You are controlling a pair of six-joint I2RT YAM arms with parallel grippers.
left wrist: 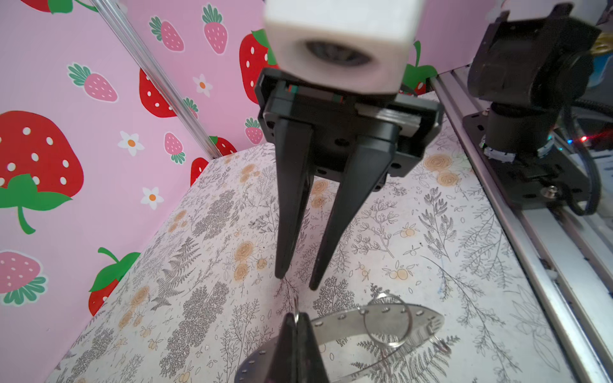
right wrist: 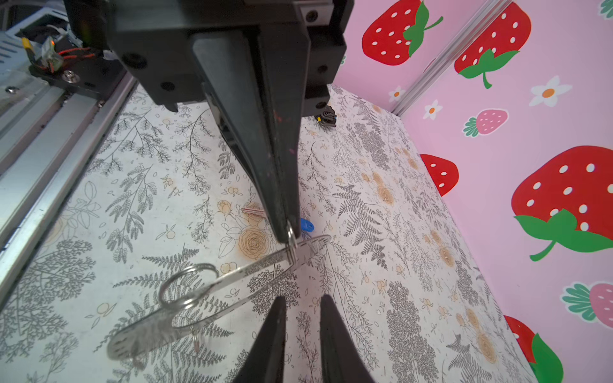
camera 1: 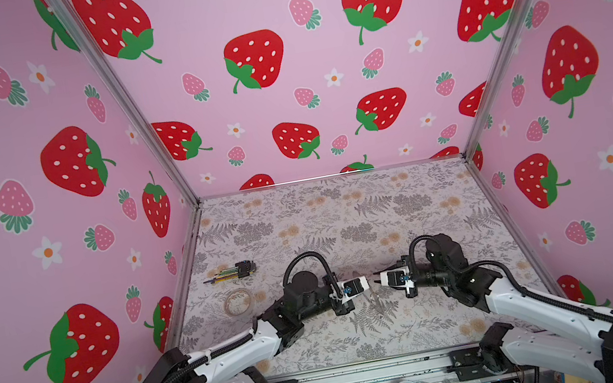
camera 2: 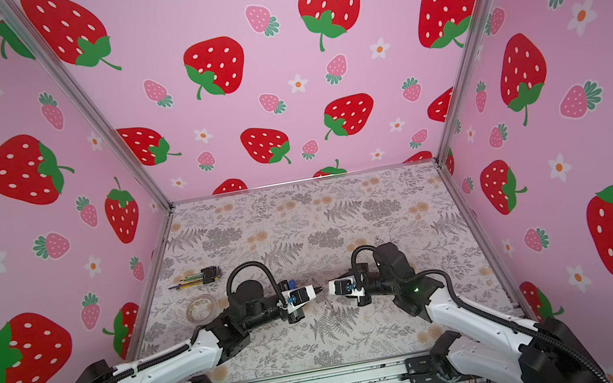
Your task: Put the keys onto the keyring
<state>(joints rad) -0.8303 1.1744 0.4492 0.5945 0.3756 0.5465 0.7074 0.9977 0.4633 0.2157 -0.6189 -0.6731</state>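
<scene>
Grey metal keyring (right wrist: 252,269) hangs tilted from left gripper (right wrist: 287,233), fingers pinched on wire loop (right wrist: 291,242) at its band. Right gripper (right wrist: 300,306) narrowly parted, empty. Blue key (right wrist: 307,225) lies on table (right wrist: 398,298).

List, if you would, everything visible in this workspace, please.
keyring: one, grey metal, tilted, mid-table.
split rings: several, silver, on the keyring.
key: one, blue head, on the table near the keyring.
hex-key bundle: one, dark with yellow-green tips, table's left side.
clear roll: one, transparent, nearer than the bundle.
table: one, grey floral print.
walls: three, pink with strawberries.
left gripper: one, black, shut, pinching the keyring by a split ring.
right gripper: one, black, open, empty, facing it.
</scene>
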